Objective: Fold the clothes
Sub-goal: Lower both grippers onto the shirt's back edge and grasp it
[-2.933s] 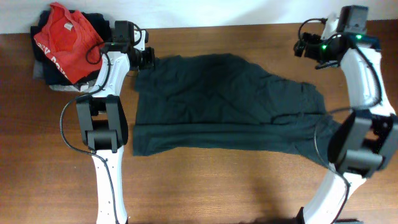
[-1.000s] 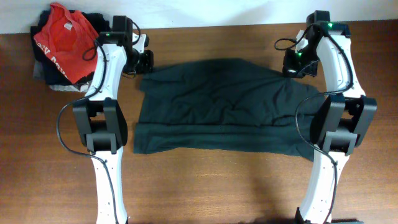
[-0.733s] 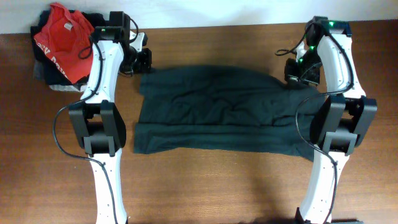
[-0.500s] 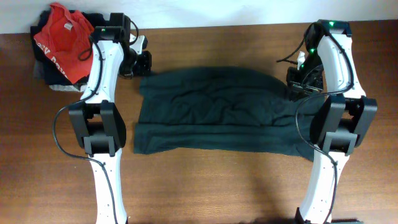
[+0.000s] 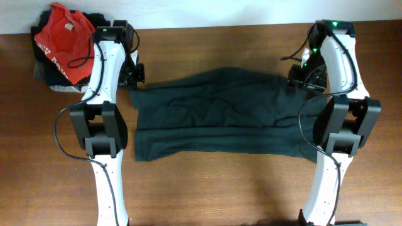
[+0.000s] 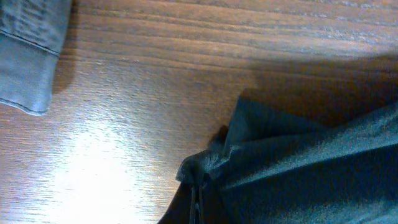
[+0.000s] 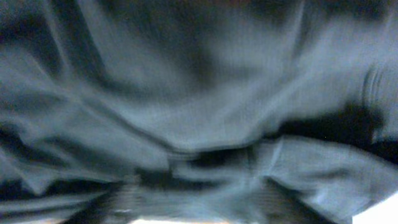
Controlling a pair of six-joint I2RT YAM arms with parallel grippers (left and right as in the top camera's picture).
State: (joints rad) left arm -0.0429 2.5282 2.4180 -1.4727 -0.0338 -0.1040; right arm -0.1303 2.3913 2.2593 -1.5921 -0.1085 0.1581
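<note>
The clothes (image 5: 220, 116) are one dark, wrinkly garment lying spread across the middle of the wooden table. My left gripper (image 5: 134, 76) is at its back left corner, and in the left wrist view the gripper (image 6: 198, 186) is shut on a bunched pinch of the dark cloth (image 6: 298, 168). My right gripper (image 5: 303, 76) hovers over the back right corner. Dark cloth (image 7: 186, 93) fills the blurred right wrist view. That gripper (image 7: 208, 202) is partly open, its fingers apart with cloth lying loose below them.
A pile with a red T-shirt (image 5: 63, 37) on top sits at the back left corner of the table (image 5: 207, 188). A grey folded garment (image 6: 28, 50) lies just beyond the left gripper. Both arm bases stand at the table's front edge.
The right gripper lowered to the garment's back right corner and its jaws have partly closed. The left gripper moved forward and left, dragging its corner; the garment now lies lower and narrower.
</note>
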